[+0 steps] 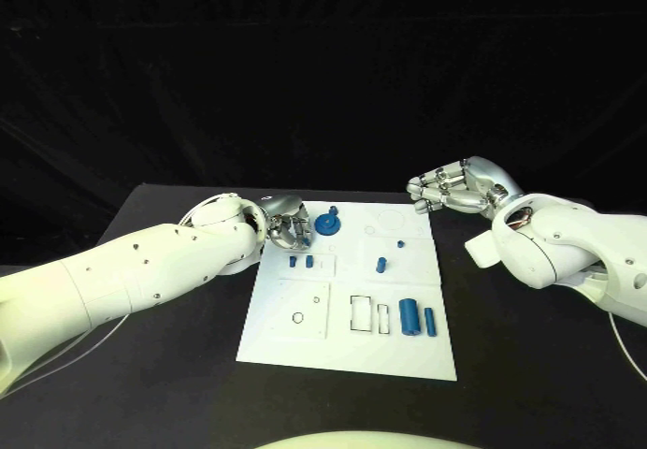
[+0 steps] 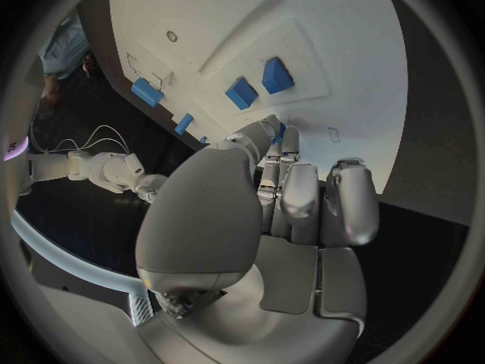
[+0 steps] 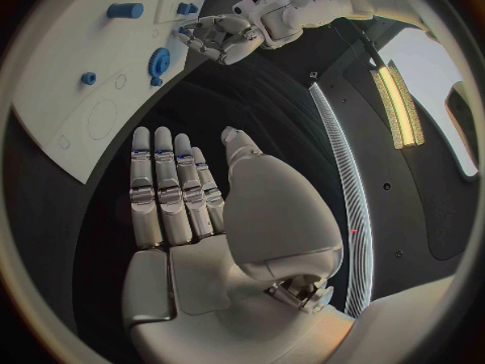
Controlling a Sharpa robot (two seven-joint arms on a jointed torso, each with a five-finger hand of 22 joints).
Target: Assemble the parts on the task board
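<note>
**Left hand at the blue gear; right hand idle off the board's far corner**

The task board lies in the middle of the black table. At its far left portion sits a blue gear-like wheel, toothed at the rim as the right wrist view shows it.

The left hand rests over the board's far left edge, just beside the wheel, which lies to the hand's right, toward the board's centre. The fingertips reach down toward the board, and a sliver of blue shows at them. They pinch a small blue part, not the wheel.

The right hand hovers off the board's far right corner, above the table, well apart from the wheel. Its fingers lie straight and together, grasping nothing.

Other parts remain loose nearer the robot: two small blue blocks, a short peg, and two blue cylinders whose long axes run near-to-far beside a rectangular outline.

Judgement: the left hand is much the nearer to the wheel, so any seating of that part falls to it. The assembly appears to be at an early stage.
</note>
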